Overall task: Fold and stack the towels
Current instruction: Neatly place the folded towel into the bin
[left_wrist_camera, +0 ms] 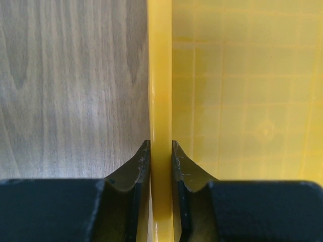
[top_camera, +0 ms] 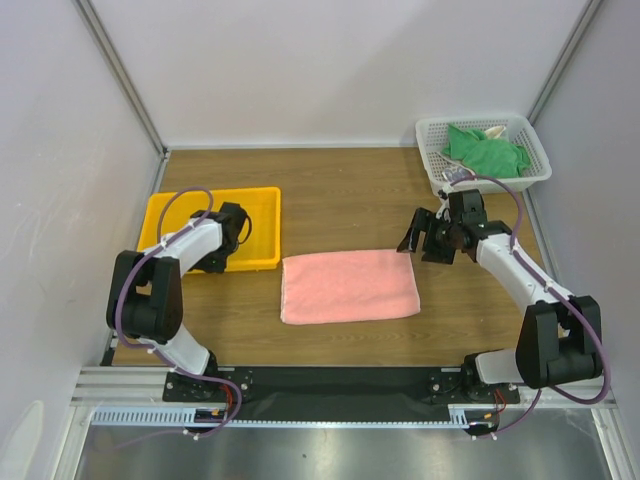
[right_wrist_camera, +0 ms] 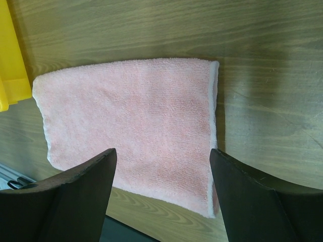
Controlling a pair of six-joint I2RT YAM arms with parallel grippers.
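L gripper [left_wrist_camera: 161, 147] grips tray [left_wrist_camera: 242, 91]; basket [top_camera: 429, 150]: green towel [top_camera: 487, 152]

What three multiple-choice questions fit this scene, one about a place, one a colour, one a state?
1. Where is the green towel? A on the floor; B in the basket; C in a gripper.
2. What colour is the flat towel? A pink; B white; C blue.
3. What is the left gripper doing? A hanging open; B shut on the tray rim; C holding a towel.
Answers: B, it lies bunched in the white basket; A, plainly salmon-pink; B, its jaws pinch the yellow rim.
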